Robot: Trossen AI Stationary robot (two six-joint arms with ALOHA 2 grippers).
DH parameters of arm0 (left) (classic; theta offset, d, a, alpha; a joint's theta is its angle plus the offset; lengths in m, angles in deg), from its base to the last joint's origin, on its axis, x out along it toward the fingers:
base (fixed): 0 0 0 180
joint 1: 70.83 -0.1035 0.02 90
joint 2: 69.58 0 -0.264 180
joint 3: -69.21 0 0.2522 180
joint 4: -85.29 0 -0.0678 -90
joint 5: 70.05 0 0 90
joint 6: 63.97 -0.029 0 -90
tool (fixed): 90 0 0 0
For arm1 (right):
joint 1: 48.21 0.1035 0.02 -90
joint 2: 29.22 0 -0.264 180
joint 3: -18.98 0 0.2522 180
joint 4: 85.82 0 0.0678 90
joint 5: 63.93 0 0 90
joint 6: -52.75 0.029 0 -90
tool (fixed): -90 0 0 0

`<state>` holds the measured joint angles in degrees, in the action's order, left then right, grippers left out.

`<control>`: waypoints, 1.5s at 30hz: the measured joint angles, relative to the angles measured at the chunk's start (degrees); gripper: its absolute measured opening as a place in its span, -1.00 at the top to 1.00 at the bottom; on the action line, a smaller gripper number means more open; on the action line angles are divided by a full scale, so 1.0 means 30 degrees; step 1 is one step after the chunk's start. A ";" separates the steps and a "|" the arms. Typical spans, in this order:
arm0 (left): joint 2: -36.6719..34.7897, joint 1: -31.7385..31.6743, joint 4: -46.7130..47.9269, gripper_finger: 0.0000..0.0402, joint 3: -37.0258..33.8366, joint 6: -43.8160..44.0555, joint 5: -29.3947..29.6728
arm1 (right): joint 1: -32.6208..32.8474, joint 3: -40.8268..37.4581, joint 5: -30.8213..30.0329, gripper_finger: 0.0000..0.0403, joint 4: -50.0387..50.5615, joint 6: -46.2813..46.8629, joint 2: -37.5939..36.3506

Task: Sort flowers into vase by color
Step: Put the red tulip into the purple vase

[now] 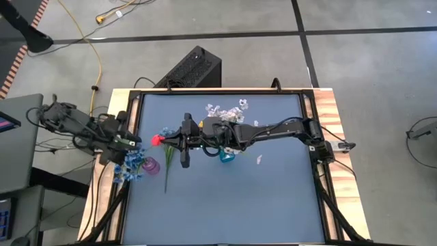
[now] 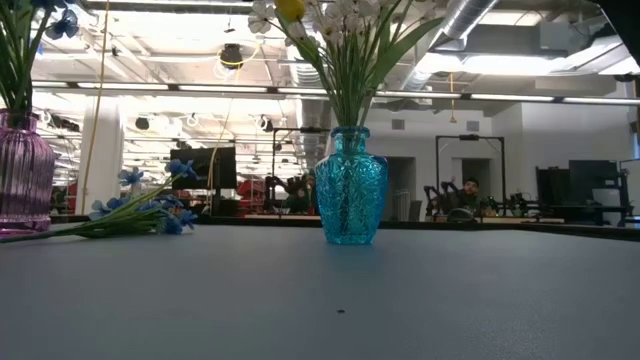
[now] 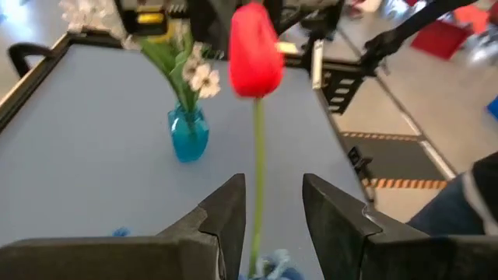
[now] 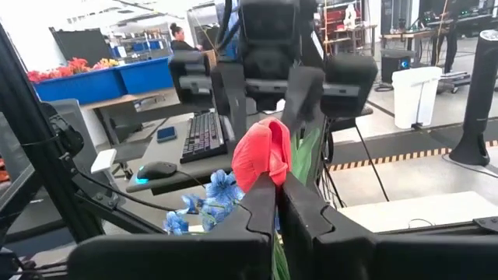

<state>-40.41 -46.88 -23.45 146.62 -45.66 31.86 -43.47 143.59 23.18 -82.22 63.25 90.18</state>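
A red tulip (image 1: 156, 139) (image 3: 253, 50) (image 4: 264, 155) is lifted between my two grippers, left of the table's middle. My right gripper (image 1: 166, 141) (image 4: 278, 183) is shut on it. My left gripper (image 1: 140, 141) (image 3: 272, 183) is open and faces it from the left. The tulip's green stem (image 3: 257, 171) runs between the left fingers without touching them. A teal vase (image 1: 227, 156) (image 2: 350, 185) holds white sprays and a yellow tulip (image 2: 290, 8). A pink vase (image 1: 151, 166) (image 2: 22, 170) holds blue sprays. One blue spray (image 1: 167, 171) (image 2: 140, 212) lies flat on the table. My right gripper pinches the red tulip between its two fingers by the petals, at the end of the blossom (image 4: 268, 177) away from the stem. The fingers come level from the table's right side. The tulip is lifted clear of the table, and its blossom sits just past the fingertips.
The white sprays (image 1: 225, 109) stand in the teal vase, and a small white bit (image 1: 258, 158) lies right of the teal vase. The right arm stretches across the table's middle above the teal vase. The table's near half is bare blue surface (image 1: 232, 205).
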 joint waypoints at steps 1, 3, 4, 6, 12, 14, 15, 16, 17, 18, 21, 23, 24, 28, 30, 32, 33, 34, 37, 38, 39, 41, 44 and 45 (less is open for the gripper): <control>0.0000 0.0004 -0.0011 0.42 0.0262 0.0002 -0.0171 | 0.0000 0.0000 -0.0001 0.84 0.0000 -0.0017 0.0000; 0.0000 0.0004 -0.0217 0.42 0.0805 0.0000 -0.0334 | 0.0000 0.0000 0.0005 0.86 0.0003 -0.0095 0.0000; 0.0000 0.0001 -0.0465 0.42 0.1093 -0.0004 -0.0378 | 0.0000 0.0000 0.0005 0.86 0.0000 -0.0097 0.0000; 0.0000 0.0001 -0.1017 0.42 0.1724 -0.0390 -0.0369 | 0.0000 0.0000 0.0005 0.85 0.0007 -0.0102 0.0000; 0.0000 0.0002 -0.2674 0.42 0.3041 -0.2451 -0.0148 | 0.0007 0.0000 0.0012 0.72 -0.0054 -0.0157 0.0000; 0.0000 0.0004 -0.2875 0.42 0.3610 -0.2633 -0.0107 | 0.0007 0.0000 0.0020 0.70 -0.0058 -0.0160 0.0000; 0.0000 -0.0003 -0.2875 0.42 0.3879 -0.2647 -0.0107 | 0.0007 -0.0007 0.0027 0.69 -0.0051 -0.0160 0.0000; -0.0007 -0.0003 -0.2875 0.42 0.4118 -0.2535 -0.0107 | 0.0007 -0.0004 0.0027 0.68 -0.0058 -0.0160 0.0000; -0.0007 0.0002 -0.2868 0.42 0.4354 -0.2420 -0.0107 | 0.0007 0.0000 0.0027 0.67 -0.0058 -0.0160 0.0000; -0.0007 0.0004 -0.2860 0.42 0.4565 -0.2377 -0.0107 | 0.0016 -0.0007 0.0027 0.65 -0.0058 -0.0173 0.0000; -0.0002 0.0004 -0.2846 0.42 0.5045 -0.2615 -0.0114 | 0.0132 -0.0006 0.0027 0.57 -0.0051 -0.0226 0.0000; -0.0007 0.0004 -0.2675 0.42 0.5138 -0.2771 -0.0114 | 0.0169 -0.0007 0.0059 0.49 -0.0022 -0.0226 0.0000; -0.0007 0.0004 -0.2457 0.42 0.5138 -0.2814 -0.0110 | 0.0182 -0.0007 0.0099 0.44 0.0041 -0.0217 -0.0001; -0.0007 0.0004 -0.2106 0.42 0.4573 -0.2726 -0.0114 | 0.0173 -0.0007 0.0192 0.19 0.0354 -0.0108 -0.0018; 0.0009 0.0002 -0.2081 0.42 0.4133 -0.2671 -0.0118 | 0.0119 -0.0007 0.0194 0.05 0.0406 0.0100 -0.0034; 0.0013 -0.0003 -0.2335 0.42 0.3615 -0.2564 -0.0117 | 0.0093 -0.0007 0.0195 -0.06 0.0401 0.0480 -0.0066; 0.0006 0.0004 -0.2607 0.42 0.3265 -0.2557 -0.0044 | 0.0013 -0.0007 0.0282 -0.12 0.0417 0.0669 -0.0066; 0.0001 0.0001 -0.2899 0.42 0.2894 -0.2541 0.0137 | 0.0000 -0.0007 0.0562 -0.16 0.0472 0.0879 -0.0066; 0.0252 -0.0001 -0.3658 0.42 0.1689 -0.2227 0.0279 | -0.0036 -0.0007 0.1127 -0.25 0.0836 0.1066 -0.0070; 0.0414 0.0004 -0.3960 0.42 0.1254 -0.2197 0.0253 | -0.0036 -0.0007 0.1146 -0.26 0.0894 0.1064 -0.0066; 0.0630 -0.0003 -0.4322 0.42 0.0811 -0.2252 0.0148 | -0.0036 -0.0011 0.1148 -0.26 0.0889 0.1064 -0.0066; 0.1099 0.0004 -0.5178 0.42 0.0159 -0.2582 -0.0336 | -0.0036 -0.0012 0.1156 -0.27 0.0855 0.1059 -0.0066; 0.2043 0.0004 -0.5244 0.42 -0.0078 -0.2690 -0.0385 | -0.0036 -0.0008 0.1156 -0.27 0.0794 0.1063 -0.0066; 0.2357 0.0004 -0.5231 0.42 -0.0078 -0.2690 -0.0387 | -0.0043 -0.0015 0.1159 -0.27 0.0771 0.1056 -0.0066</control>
<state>-33.34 -46.87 -39.14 146.38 -53.73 30.70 -43.60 143.54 26.65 -79.90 66.42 89.98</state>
